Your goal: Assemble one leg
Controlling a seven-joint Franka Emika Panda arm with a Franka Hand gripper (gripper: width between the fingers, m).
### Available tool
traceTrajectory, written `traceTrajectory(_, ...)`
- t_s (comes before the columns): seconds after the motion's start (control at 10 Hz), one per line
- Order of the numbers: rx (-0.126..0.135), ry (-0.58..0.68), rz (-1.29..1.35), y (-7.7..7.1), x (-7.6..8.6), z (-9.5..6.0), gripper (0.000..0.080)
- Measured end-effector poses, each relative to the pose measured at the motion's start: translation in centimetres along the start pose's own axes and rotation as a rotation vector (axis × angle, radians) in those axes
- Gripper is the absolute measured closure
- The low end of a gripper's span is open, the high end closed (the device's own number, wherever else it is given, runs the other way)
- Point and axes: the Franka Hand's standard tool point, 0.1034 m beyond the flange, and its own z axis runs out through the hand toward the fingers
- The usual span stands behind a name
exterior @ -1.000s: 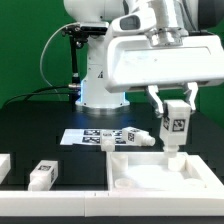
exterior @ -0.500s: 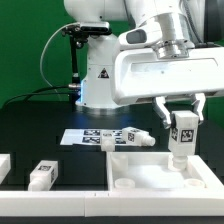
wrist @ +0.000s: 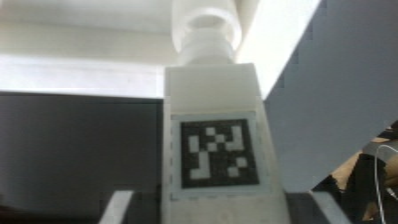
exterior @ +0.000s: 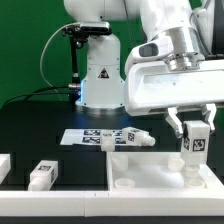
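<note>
**Leg-insertion step.** The pincer (exterior: 197,133) clamped a leg (exterior: 196,148) upright at 4 o'clock in the exterior view, its lower end over a corner of the panel (exterior: 150,158); contact could not be told. Next, judged: a straight descent into that corner, with the leg plumb.

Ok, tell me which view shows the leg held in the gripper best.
The wrist view: the leg fills the picture, its tag mark large and its narrow tip visible. The exterior view shows it small but whole, upright in the gripper above the white panel.
</note>
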Motion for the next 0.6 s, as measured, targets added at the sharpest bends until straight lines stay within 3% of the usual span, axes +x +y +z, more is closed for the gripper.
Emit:
traceTrajectory(0.2, 0.006, -0.012, 0.002, -0.4, -0.6, 0.5, 0.0514)
traceTrajectory(0.6, 0.006, -0.003, 0.008, -0.4, -0.2, 1.3, 0.0514)
